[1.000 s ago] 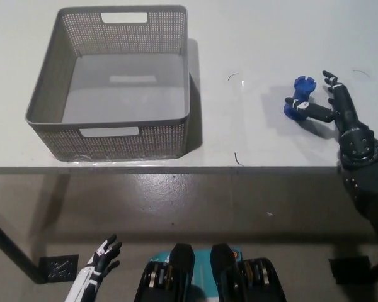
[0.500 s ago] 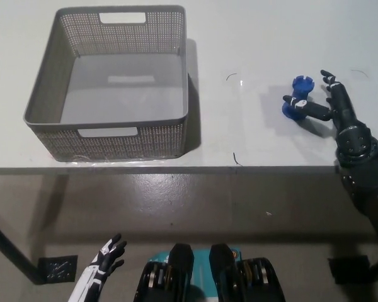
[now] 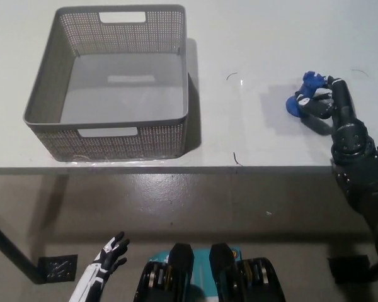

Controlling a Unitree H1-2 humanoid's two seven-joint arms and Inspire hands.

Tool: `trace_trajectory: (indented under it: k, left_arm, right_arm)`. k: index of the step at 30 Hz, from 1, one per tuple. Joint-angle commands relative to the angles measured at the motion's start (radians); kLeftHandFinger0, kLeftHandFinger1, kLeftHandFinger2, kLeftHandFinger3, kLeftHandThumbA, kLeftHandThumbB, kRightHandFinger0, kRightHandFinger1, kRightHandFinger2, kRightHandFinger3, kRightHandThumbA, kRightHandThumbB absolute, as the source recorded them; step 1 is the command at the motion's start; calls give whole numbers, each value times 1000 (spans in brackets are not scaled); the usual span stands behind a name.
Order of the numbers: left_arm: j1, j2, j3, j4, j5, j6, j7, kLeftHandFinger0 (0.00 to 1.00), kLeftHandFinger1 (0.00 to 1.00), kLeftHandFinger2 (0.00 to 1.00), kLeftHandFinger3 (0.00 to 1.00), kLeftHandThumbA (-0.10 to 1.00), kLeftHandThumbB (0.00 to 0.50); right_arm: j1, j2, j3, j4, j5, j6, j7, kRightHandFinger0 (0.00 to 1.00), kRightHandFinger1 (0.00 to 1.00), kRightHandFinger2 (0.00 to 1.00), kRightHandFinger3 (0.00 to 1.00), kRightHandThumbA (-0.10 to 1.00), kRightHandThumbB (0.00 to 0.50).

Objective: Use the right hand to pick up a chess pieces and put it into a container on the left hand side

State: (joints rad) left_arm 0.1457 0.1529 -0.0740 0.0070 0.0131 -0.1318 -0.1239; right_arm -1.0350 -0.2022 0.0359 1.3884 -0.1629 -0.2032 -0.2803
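A: Status? The blue chess piece (image 3: 304,95) lies on the white table (image 3: 252,38) at its right side, well apart from the grey mesh basket (image 3: 107,148). The black right hand (image 3: 331,104) has its fingers wrapped on it.

B: Risk: hold looks partial, piece tilted; it could slip on lifting or on the way to the basket. White left hand (image 3: 108,257) rests low, fingers spread, empty.

A: Labels?

B: None readable.
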Motion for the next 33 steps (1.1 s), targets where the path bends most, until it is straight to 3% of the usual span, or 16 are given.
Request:
trace_trajectory:
  k: [1,12,18,21,25,27,33]
  left_arm:
    - [-8,13,-2,-14,-12,-15,-23,1000,1000,1000,1000,1000,257]
    - [-13,5,1,-13,-9,-19,-19,1000,1000,1000,1000,1000,254]
    - [-16,5,1,-19,2,-11,-14,1000,1000,1000,1000,1000,259]
    - [-15,6,1,-18,3,-11,-14,1000,1000,1000,1000,1000,262]
    - [-13,7,0,-14,1,-20,-17,1000,1000,1000,1000,1000,253]
    - [-12,10,-3,-16,11,-17,-17,1000,1000,1000,1000,1000,253]
    - [-9,10,-6,-16,14,-19,-17,1000,1000,1000,1000,1000,253]
  right_arm:
    - [-34,-2,-21,-7,31,-63,-44,0,353,691,713,-100,148]
    - [-46,-6,-36,-27,48,-87,-43,4,376,754,778,-100,137]
    - [-96,7,-30,-105,43,-96,-47,0,224,652,762,-100,118]
    - [-111,16,-17,-172,25,-98,-57,0,291,750,810,-100,120]
    - [-117,33,10,-283,-12,-65,-78,0,328,785,831,-100,125]
    - [-122,39,29,-317,-27,-91,-70,0,324,754,825,-100,93]
    - [-137,90,34,-432,-23,-15,-46,0,345,753,805,-100,124]
